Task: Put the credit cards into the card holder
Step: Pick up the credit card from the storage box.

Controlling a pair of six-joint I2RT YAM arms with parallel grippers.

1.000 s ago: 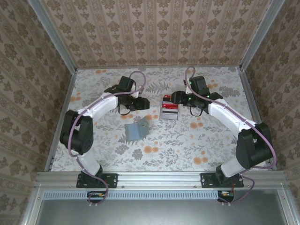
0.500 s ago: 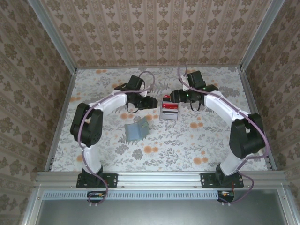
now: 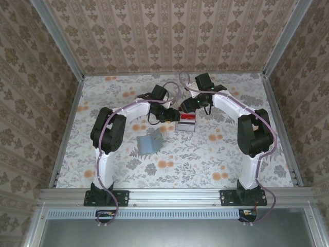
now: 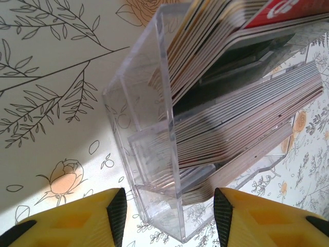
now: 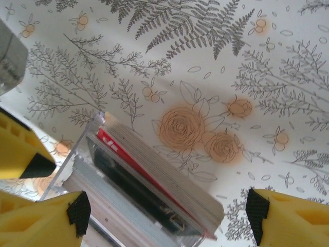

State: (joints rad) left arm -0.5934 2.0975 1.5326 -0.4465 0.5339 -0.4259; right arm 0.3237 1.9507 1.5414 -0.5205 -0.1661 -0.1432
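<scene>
Stacks credit cards [image 4: 241, 128] in both compartments of clear box [image 4: 144, 77]. Straddles box's end with left gripper [image 4: 169, 208] released, right gripper [image 5: 167, 213] spread empty above box.

One card holder [image 3: 149, 143] — one clear box [image 4: 139, 98] (two card stacks [image 4: 247, 128]).

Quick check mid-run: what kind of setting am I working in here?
Probably a staged robot test booth, not a real room: wallpaper-patterned panels in an aluminium frame box in a floral-covered table, and a rail at its near edge carries the left arm and right arm.
</scene>
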